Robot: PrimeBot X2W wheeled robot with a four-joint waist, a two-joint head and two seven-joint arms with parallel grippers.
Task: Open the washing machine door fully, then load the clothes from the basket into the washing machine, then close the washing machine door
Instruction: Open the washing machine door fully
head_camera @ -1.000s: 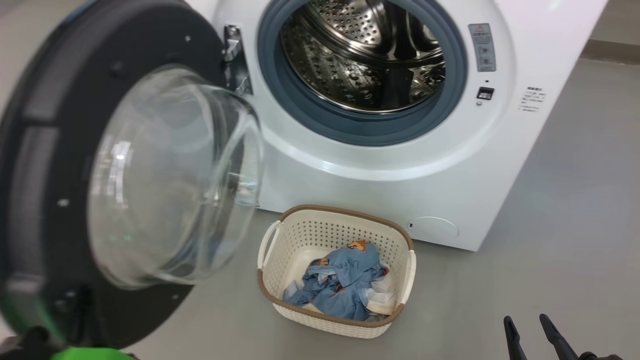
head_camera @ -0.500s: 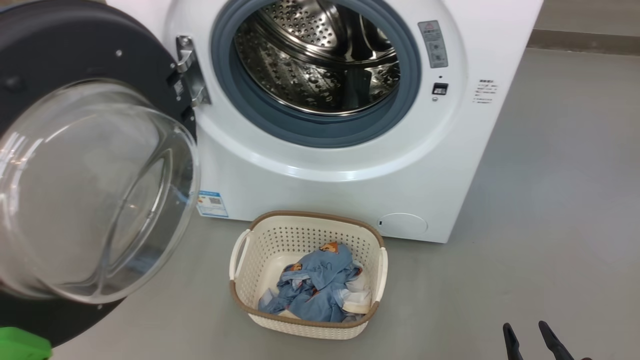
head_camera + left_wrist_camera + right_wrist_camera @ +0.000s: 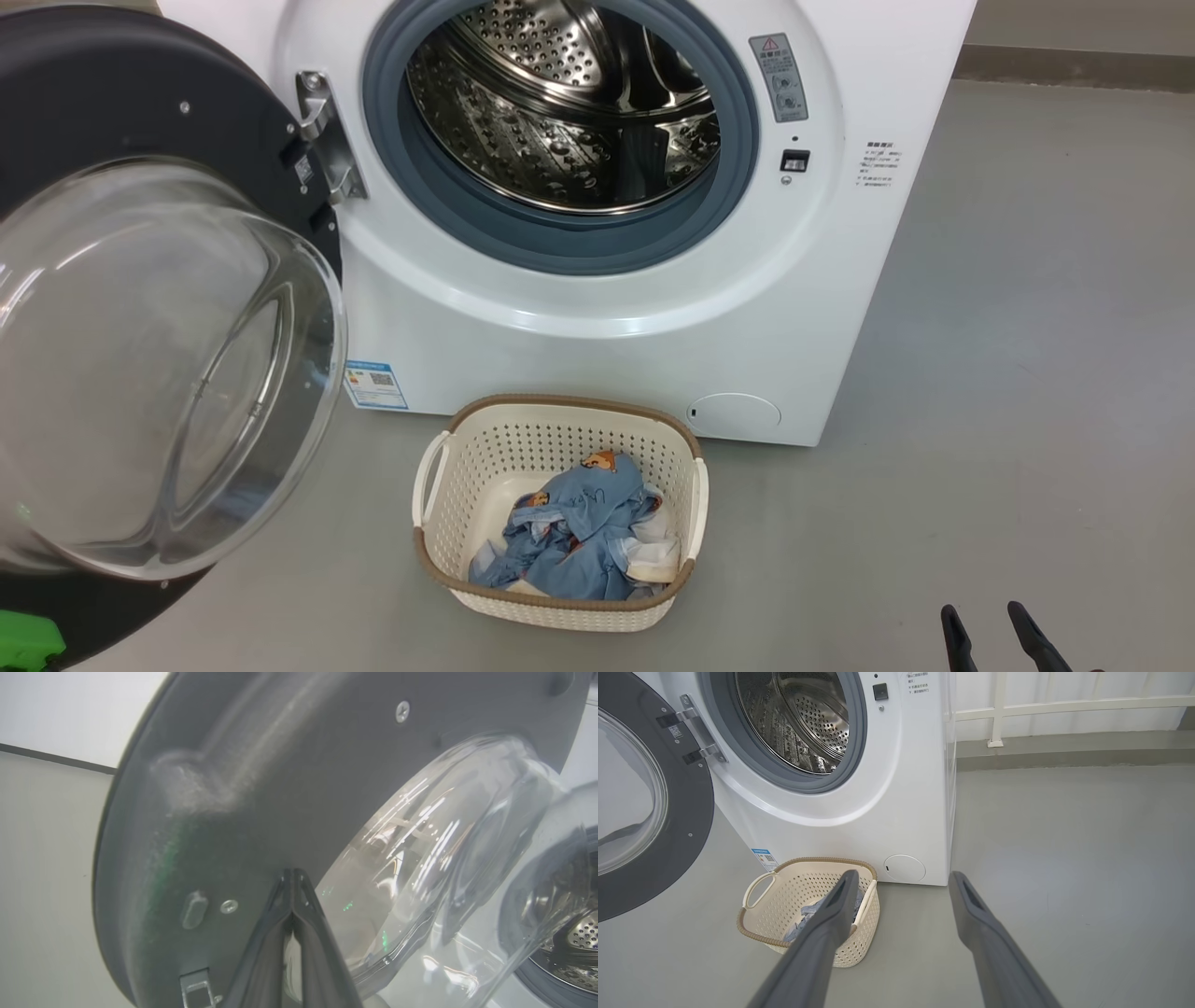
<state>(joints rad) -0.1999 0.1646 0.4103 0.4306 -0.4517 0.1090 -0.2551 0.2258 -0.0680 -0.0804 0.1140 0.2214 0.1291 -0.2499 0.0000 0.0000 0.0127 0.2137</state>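
Black-rimmed washing machine door (image 3: pixel 112 103) has swung wider; left tool (image 3: pixel 293 877) clenched by it, right tool (image 3: pixel 902 875) released.

Grey label (image 3: pixel 778 77) on washing machine (image 3: pixel 597 317) shows warning triangle (image 3: pixel 770 44).

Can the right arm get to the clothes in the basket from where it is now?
Probably yes. The right tool is open, with bare floor between it and the basket; the clothes lie uncovered, and the door hangs off to the left.
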